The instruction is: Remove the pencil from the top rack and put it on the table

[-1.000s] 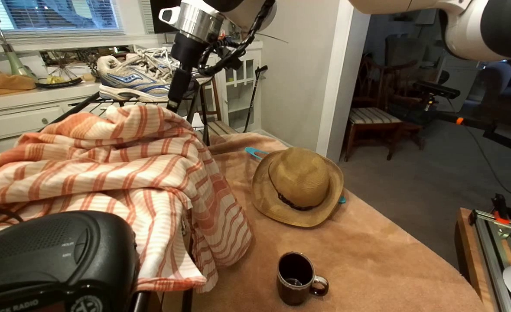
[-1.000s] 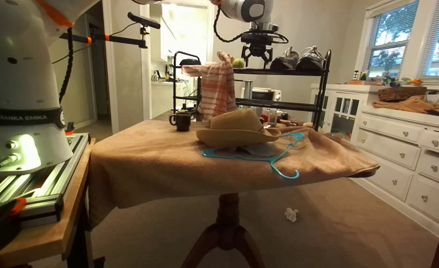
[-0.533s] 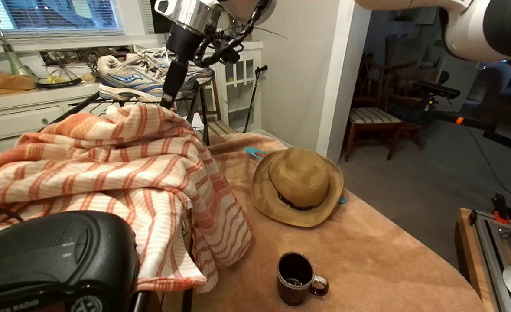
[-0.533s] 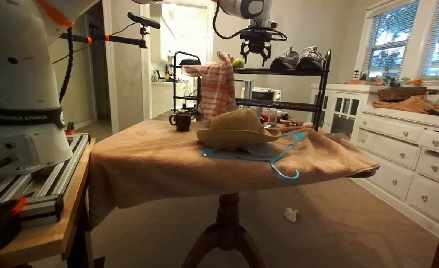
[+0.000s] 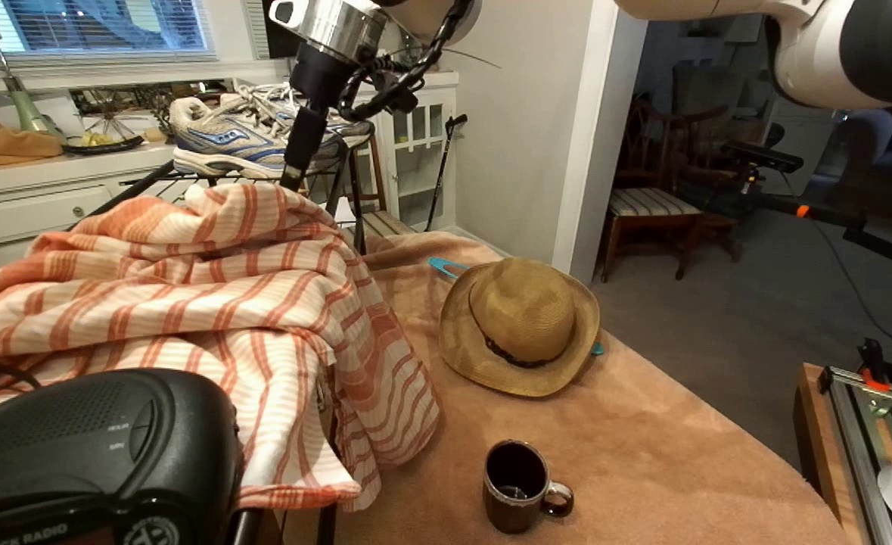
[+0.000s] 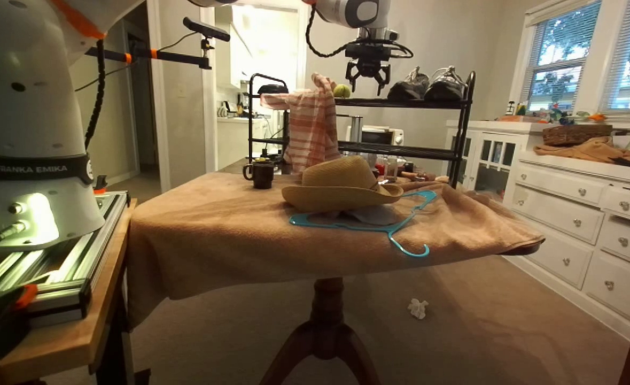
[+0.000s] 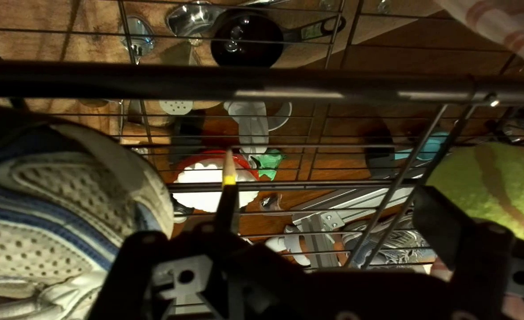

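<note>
Tip of the pencil (image 7: 229, 170) peeks past one finger (image 7: 227, 212) of the spread gripper (image 6: 367, 90)

In the wrist view its sharpened end and a sliver of yellow show against the top rack (image 7: 190, 82), just past the fingertip nearer the shoe (image 7: 66, 204); the gripper hides the rest, and whether finger and pencil touch I cannot tell. The other finger stands well apart, overlapping the tennis ball (image 7: 495, 189). The gripper hangs above the rack.

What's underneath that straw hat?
A turquoise hanger pokes out from under the straw hat, and a greyish patch, too unclear to identify, shows beneath its edge. Whatever lies further in is covered by the hat, so I can't tell.
</note>
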Tool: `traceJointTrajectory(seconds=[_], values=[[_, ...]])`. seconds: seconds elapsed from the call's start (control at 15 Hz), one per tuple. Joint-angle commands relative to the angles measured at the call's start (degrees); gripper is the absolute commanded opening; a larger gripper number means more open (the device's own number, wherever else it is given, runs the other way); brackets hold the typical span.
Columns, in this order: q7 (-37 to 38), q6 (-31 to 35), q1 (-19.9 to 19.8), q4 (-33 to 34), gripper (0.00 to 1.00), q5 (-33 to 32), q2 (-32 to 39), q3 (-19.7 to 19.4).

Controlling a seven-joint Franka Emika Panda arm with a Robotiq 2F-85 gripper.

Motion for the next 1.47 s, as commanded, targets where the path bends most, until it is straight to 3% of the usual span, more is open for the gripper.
traceJointTrajectory(seconds=[0.0,0.47,0.6,0.87,1.13,1.4], values=[[-0.2,2.5,0.9,2.1,1.0,-1.5,2.4,-1.0],[0.0,6.5,1.0,2.2,0.97,-1.4,3.8,-1.3],[0.1,6.5,1.0,2.2,0.75,-1.5,3.8,-1.4],[0.0,6.6,1.0,2.2,0.44,-1.9,3.7,-1.7],[0.1,6.9,1.0,2.1,0.32,-2.2,3.8,-1.9],[0.3,7.2,1.1,2.1,0.34,-2.4,3.8,-1.9]])
